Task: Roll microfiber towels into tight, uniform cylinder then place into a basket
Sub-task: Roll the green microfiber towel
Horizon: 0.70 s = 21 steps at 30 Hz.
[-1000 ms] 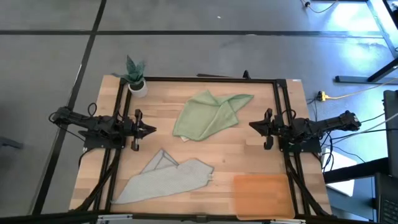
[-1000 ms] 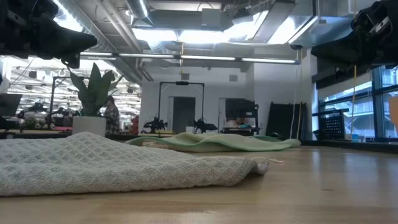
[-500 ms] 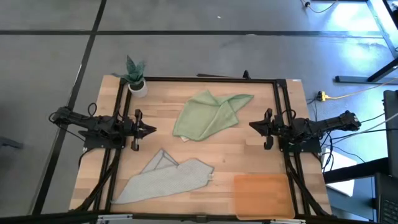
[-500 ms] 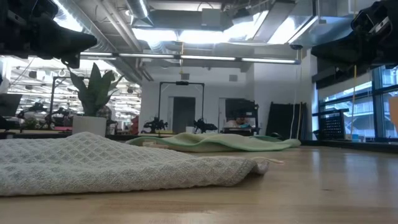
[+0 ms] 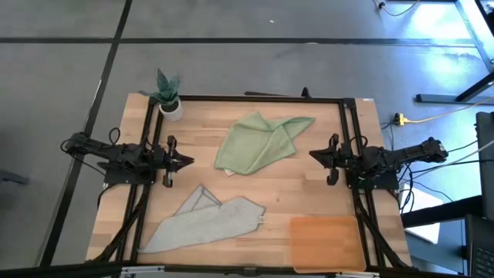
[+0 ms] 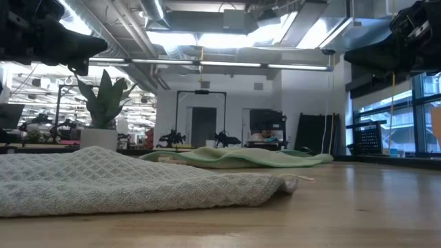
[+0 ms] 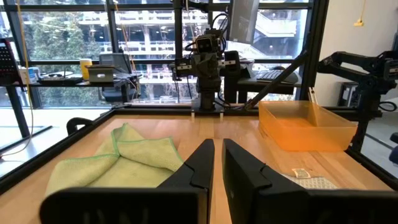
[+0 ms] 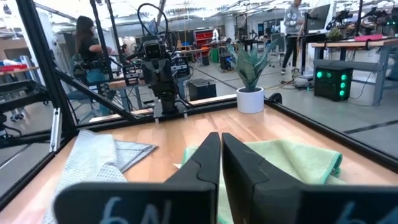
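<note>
The pale wooden counter [image 5: 293, 193] fills the middle of the high view, boxed in by a dark frame, with an arm parked at each side. The grey towel [image 5: 204, 224] lies spread and loosely rumpled toward the counter's near left part, one corner folded up into a point; in the low view its waffle weave [image 6: 131, 184] lies flat along the wood in the foreground. The green towel [image 5: 258, 143] lies crumpled toward the far middle of the counter, well apart from the grey one, with a flap reaching toward the right arm's side. The basket [image 5: 326, 242], orange-brown and rectangular, sits at the near right corner with nothing in it; in the left wrist view it shows as a translucent orange tray [image 7: 305, 124] standing clear of both towels. The left tool [image 5: 184, 161] hangs above the counter's left edge, pointing inward, its fingers [image 7: 202, 163] clenched together on nothing, the green towel [image 7: 124, 158] lying ahead of them. The right tool [image 5: 315, 155] hangs above the right edge, facing the left one across the counter, its fingers [image 8: 208, 158] likewise pressed together and empty. A small potted plant [image 5: 167, 96] in a white pot stands at the far left corner, beside the frame. In the right wrist view a person [image 8: 87, 46] shows in the room beyond.
</note>
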Each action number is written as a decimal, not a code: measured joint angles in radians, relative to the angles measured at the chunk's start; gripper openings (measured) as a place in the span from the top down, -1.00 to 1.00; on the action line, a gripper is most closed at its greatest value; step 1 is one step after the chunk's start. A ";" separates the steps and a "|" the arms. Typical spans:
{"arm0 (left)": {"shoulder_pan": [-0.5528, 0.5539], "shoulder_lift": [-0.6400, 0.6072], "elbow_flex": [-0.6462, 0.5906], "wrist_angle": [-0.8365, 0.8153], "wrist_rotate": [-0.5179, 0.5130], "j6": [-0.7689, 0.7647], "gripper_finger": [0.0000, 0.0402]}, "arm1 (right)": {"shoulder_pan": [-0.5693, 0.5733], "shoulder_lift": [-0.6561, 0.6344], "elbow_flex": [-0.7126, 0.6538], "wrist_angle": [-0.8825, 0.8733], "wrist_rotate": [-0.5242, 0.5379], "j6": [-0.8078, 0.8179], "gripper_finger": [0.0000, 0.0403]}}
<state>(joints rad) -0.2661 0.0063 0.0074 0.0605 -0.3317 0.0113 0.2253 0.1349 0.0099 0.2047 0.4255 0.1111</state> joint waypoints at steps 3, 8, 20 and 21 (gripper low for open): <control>0.000 0.000 0.000 0.001 -0.001 0.000 0.87 | 0.000 0.000 0.000 0.000 0.000 0.013 0.91; 0.000 0.000 0.001 0.094 -0.030 -0.001 0.87 | 0.000 0.000 0.000 0.000 0.000 0.012 0.91; 0.000 0.071 0.354 0.018 -0.028 0.155 0.87 | 0.000 0.000 0.000 0.016 0.000 0.017 0.91; 0.000 0.097 0.396 -0.020 -0.030 0.156 0.87 | 0.000 0.000 0.000 0.016 0.000 0.013 0.91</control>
<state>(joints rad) -0.2657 0.1037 0.4034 0.0404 -0.3613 0.1672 0.2253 0.1349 0.0100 0.2211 0.4259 0.1244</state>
